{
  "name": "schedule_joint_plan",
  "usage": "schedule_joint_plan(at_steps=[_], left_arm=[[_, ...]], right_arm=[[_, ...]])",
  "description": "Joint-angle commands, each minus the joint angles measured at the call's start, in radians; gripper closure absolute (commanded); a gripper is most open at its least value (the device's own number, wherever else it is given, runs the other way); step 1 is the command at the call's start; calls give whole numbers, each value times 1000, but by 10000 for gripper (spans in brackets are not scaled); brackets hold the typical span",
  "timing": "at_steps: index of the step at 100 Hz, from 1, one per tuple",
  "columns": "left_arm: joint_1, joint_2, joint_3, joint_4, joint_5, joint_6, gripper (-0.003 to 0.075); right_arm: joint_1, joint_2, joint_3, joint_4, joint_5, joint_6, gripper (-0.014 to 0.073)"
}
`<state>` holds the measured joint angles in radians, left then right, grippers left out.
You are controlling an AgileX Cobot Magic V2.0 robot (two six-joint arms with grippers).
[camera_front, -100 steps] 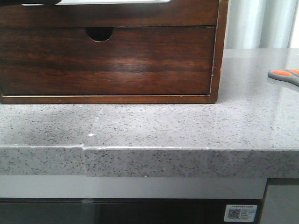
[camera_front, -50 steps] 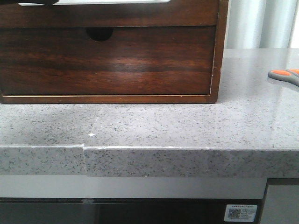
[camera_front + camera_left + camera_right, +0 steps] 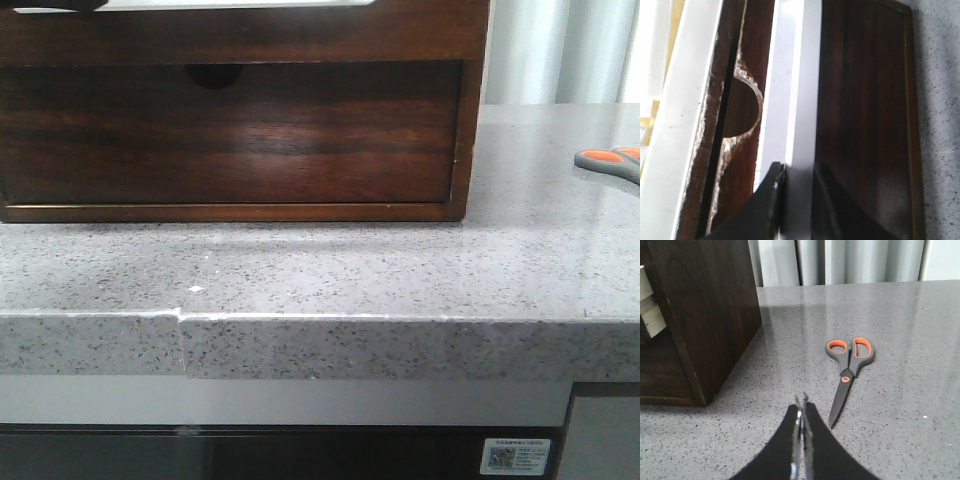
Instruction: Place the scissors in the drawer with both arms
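The right gripper (image 3: 801, 412) is hovering with fingers clenched together, empty, above the grey speckled counter (image 3: 330, 270). Just beyond it, the scissors (image 3: 847, 371) are lying flat on that counter, right of the wooden cabinet (image 3: 700, 315). Farther left, the left gripper (image 3: 797, 172) is poised, fingers spread, at the drawer (image 3: 230, 135) front.

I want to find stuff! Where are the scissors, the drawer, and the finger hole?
scissors (image 3: 846, 372): right wrist view, at the pivot.
drawer (image 3: 230, 135): front view, middle of its front.
finger notch (image 3: 740, 112): left wrist view, inside the half-round cutout.
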<state>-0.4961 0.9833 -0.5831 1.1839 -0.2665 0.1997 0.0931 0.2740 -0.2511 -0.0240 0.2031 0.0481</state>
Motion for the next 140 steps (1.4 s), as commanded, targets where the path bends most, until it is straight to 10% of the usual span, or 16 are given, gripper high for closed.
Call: schedule_joint_plan(at_steps=[1,118,140], left_arm=[[-21,-43,-2,-34,-80,-20,739],[-21,-269,183,-58,-235,-20,735],[-21,-269,183,-61,-210,-20,533]], right_arm=[[2,16,-38,-1,-71,-4,665],[2,16,-38,-1,-68,-4,665],[2,16,-38,-1,-68,-4,665]])
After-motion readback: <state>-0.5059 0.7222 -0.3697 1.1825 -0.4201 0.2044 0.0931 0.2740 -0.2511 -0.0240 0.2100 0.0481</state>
